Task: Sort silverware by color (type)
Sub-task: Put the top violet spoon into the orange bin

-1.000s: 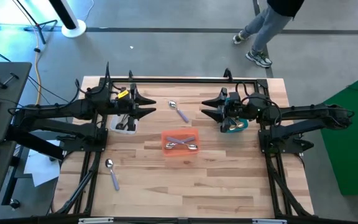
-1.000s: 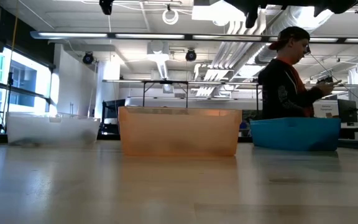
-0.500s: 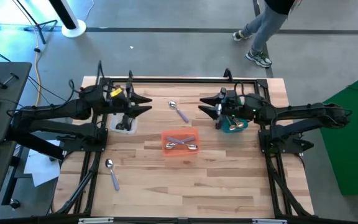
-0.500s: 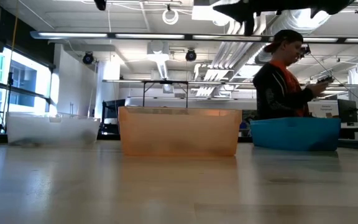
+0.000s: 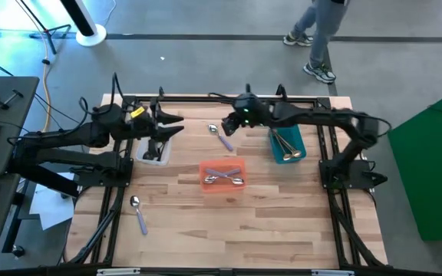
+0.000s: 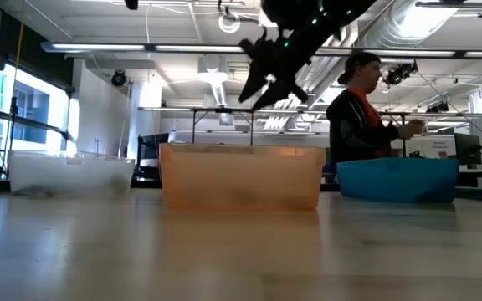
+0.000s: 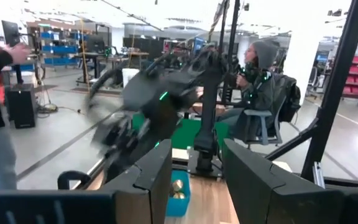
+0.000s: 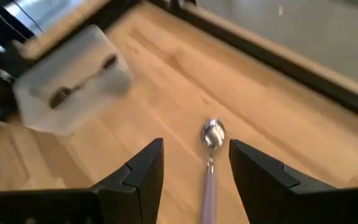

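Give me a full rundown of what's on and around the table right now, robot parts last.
Clear bin: one, table's left, black spoons inside.
Orange bin: one, centre, lavender-handled spoons inside.
Teal bin: one, right, gold spoons inside.
Loose spoons: two, silver with lavender handles; one at back centre, one front left.
People: two; one standing, dark top, beyond the table, one seated off to the right.
Left tool: open, above the clear bin.
Right tool: open, over the back-centre spoon.

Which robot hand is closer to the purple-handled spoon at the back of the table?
The right. The right gripper is coming down open, still well above the lavender-handled spoon, which lies on the table. The left gripper waits farther off, over the clear bin.
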`<action>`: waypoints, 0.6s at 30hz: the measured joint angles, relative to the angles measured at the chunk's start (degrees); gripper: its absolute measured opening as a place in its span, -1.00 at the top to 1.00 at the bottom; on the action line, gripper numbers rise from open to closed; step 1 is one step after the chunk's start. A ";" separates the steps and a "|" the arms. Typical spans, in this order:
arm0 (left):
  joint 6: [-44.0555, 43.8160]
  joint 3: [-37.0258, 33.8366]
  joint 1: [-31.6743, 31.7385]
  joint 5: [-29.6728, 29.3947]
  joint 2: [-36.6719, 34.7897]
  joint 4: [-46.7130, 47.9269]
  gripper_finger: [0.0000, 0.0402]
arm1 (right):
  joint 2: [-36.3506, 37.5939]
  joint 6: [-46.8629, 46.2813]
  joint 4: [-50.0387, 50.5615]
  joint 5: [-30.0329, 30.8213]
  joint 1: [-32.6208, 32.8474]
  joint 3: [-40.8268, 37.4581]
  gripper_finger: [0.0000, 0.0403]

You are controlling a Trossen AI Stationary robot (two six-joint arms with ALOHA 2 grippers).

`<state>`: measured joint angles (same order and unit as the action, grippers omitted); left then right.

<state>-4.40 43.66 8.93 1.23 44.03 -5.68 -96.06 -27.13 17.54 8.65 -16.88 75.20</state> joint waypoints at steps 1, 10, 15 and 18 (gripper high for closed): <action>0.05 0.00 0.00 0.00 0.00 -0.39 0.35 | -1.99 -0.61 1.22 -1.23 -0.57 1.39 0.17; 0.09 0.02 0.00 0.00 0.02 -1.22 0.35 | -15.16 -4.10 3.95 -9.38 -1.89 7.86 0.17; 0.09 0.04 0.00 0.00 0.02 -1.28 0.35 | -20.91 -7.11 4.03 -8.15 -1.84 8.46 0.17; 0.06 0.04 0.00 0.00 0.02 -1.28 0.35 | -23.49 -8.75 3.72 -6.86 -1.84 8.46 0.17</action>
<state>-4.35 43.70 8.93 1.23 44.05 -6.96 -119.55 -35.88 21.25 1.79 -18.72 83.66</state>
